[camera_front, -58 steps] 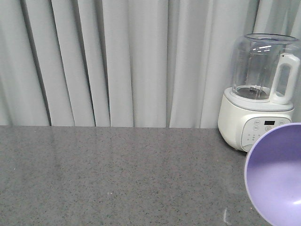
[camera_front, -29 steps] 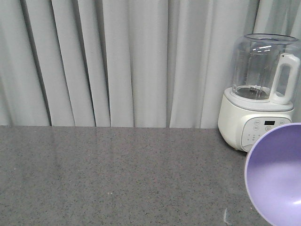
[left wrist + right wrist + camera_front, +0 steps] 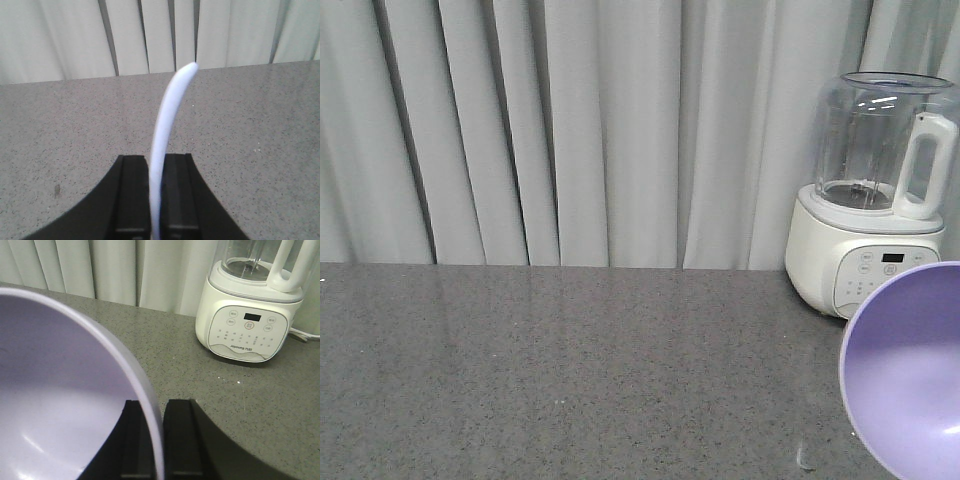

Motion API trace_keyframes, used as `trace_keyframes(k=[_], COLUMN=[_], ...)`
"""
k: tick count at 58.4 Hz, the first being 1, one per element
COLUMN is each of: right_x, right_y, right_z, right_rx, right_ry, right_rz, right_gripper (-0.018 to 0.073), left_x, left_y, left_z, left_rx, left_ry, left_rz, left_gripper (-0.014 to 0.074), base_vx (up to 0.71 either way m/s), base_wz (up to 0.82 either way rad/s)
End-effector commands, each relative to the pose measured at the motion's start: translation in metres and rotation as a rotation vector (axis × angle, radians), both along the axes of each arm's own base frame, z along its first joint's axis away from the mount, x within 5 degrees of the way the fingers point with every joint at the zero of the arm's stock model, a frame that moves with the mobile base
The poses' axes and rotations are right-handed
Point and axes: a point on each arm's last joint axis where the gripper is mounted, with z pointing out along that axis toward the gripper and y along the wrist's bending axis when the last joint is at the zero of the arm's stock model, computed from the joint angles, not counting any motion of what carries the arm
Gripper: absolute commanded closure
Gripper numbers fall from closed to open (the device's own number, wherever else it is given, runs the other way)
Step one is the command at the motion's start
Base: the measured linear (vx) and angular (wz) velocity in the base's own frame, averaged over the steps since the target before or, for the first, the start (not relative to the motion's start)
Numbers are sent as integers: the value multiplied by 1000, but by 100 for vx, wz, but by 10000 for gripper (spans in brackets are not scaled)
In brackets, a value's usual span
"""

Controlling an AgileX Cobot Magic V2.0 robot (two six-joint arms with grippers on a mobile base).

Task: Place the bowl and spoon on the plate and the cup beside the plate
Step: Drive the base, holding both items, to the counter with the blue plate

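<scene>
Count in view: one bowl [image 3: 908, 385], one spoon [image 3: 167, 125], one blender [image 3: 870, 200], two hands.

The left hand [image 3: 157, 162] is closed narrow on the spoon. Its two black fingers [image 3: 132, 195] press either side of the pale strip, which stands on edge and curves up and away over the table [image 3: 570, 370].

The right hand [image 3: 159, 407] is clamped on the bowl's rim, which runs between its two fingers. The bowl is tilted, its lavender inside facing the front camera, at the near right of the scene, in front of the blender.

Cut off or unclear:
- The bowl runs out of the front view at the right and bottom edges, so it cannot be told whether its lower side touches the table.
- The spoon's lower end leaves the left wrist view between the fingers, and which end is gripped cannot be told.
- The blender's jug is cropped at the top in the right wrist view.

Edges and room:
- The blender stands at the far right, close to the grey curtain [image 3: 570, 130] that hangs along the table's far edge.
- Open speckled grey surface stretches from the bowl leftward to the frame's edge.
</scene>
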Motion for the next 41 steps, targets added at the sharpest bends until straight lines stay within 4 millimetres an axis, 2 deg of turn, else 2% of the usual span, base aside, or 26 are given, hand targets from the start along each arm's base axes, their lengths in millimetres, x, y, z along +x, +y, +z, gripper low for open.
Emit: trace_keyframes(k=[1, 41], right_x=[-1, -1], right_y=[-2, -2], right_z=[17, 17], right_rx=[15, 15], right_ry=[-120, -120], right_rz=[-21, -21], right_gripper=[568, 568], left_x=[-1, -1], left_y=[-1, -1], left_z=[17, 17], left_rx=[-13, -13], left_ry=[-116, -116], left_rz=[-5, -5], left_gripper=[602, 602], base_vx=[-8, -16], base_wz=[2, 2])
